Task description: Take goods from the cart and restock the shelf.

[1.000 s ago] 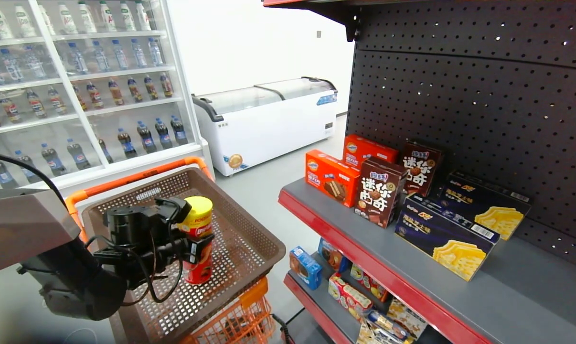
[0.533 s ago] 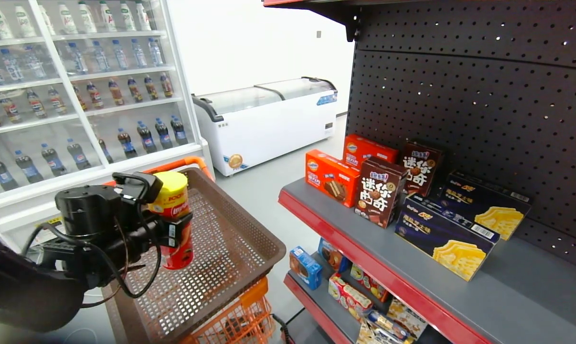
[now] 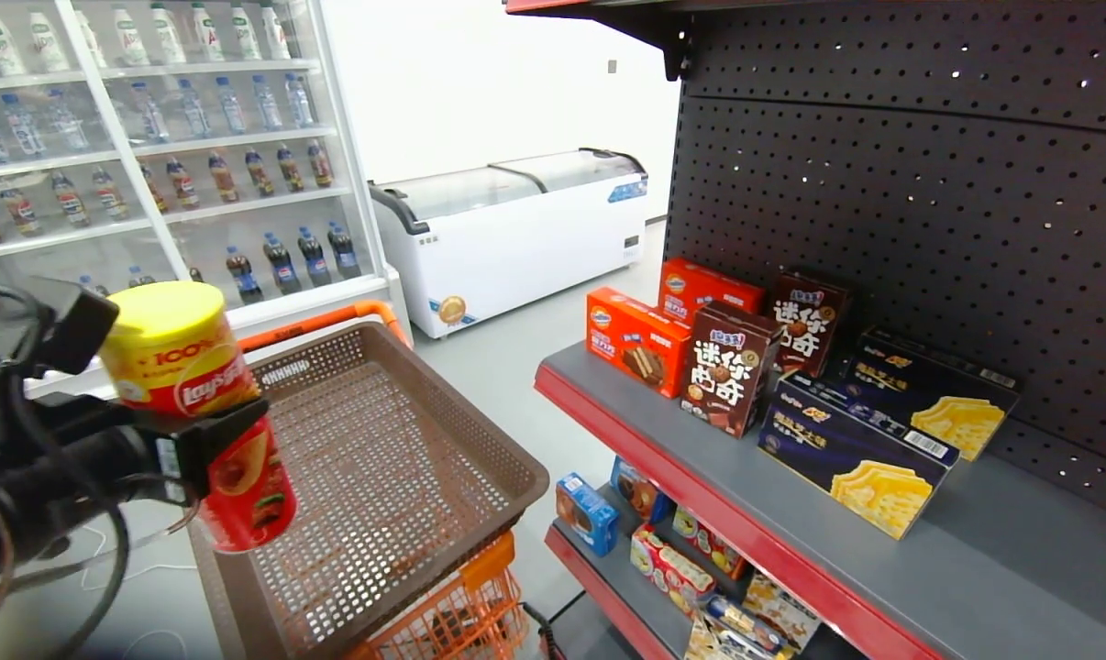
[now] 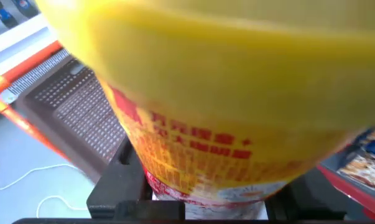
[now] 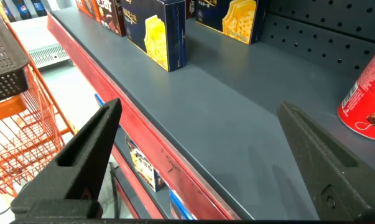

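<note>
A red chips can with a yellow lid (image 3: 200, 412) hangs in the air, tilted, above the near left corner of the brown cart basket (image 3: 507, 467). My left gripper (image 3: 168, 385) is shut on the can's middle. In the left wrist view the can (image 4: 206, 124) stands between the black fingers (image 4: 122, 186). My right gripper (image 5: 199, 155) is open with nothing in it, low over a bare stretch of the grey shelf (image 5: 224, 112). A second red can (image 5: 367, 99) stands on that shelf next to it.
Orange, brown and dark blue boxes (image 3: 727, 367) stand on the grey shelf (image 3: 1021, 550) against the pegboard (image 3: 883, 183); its near right part is bare. Lower shelves hold snack packs (image 3: 672, 568). A drinks cooler (image 3: 149, 183) and a chest freezer (image 3: 516, 238) stand behind the cart.
My left gripper has lifted the chips can up out of the basket and carried it left and closer to the head camera. The boxes on the shelf have not moved.
</note>
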{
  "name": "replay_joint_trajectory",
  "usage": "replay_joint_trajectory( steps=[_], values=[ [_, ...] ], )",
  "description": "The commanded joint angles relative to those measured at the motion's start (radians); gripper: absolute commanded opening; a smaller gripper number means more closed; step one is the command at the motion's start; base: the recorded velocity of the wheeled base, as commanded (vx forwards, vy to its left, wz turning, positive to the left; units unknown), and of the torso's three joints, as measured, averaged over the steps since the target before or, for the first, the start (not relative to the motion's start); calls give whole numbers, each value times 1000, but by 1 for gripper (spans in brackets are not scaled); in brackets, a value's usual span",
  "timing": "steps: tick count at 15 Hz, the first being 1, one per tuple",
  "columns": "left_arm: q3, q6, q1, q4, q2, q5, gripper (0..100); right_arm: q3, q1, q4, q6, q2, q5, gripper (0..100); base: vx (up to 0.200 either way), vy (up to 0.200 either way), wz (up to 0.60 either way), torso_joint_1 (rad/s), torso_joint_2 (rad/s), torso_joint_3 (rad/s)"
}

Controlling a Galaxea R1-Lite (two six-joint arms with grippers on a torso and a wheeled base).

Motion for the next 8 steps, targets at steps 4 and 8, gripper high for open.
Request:
replay_joint_trajectory(
  steps=[4,8],
  values=[
    [160,-17,-13,163,-558,-10,0,0,0,0,0,0,0,100,0,0,0,0,0,0],
    [263,-21,-6,177,-755,-2,0,0,0,0,0,0,0,100,0,0,0,0,0,0]
  ],
)
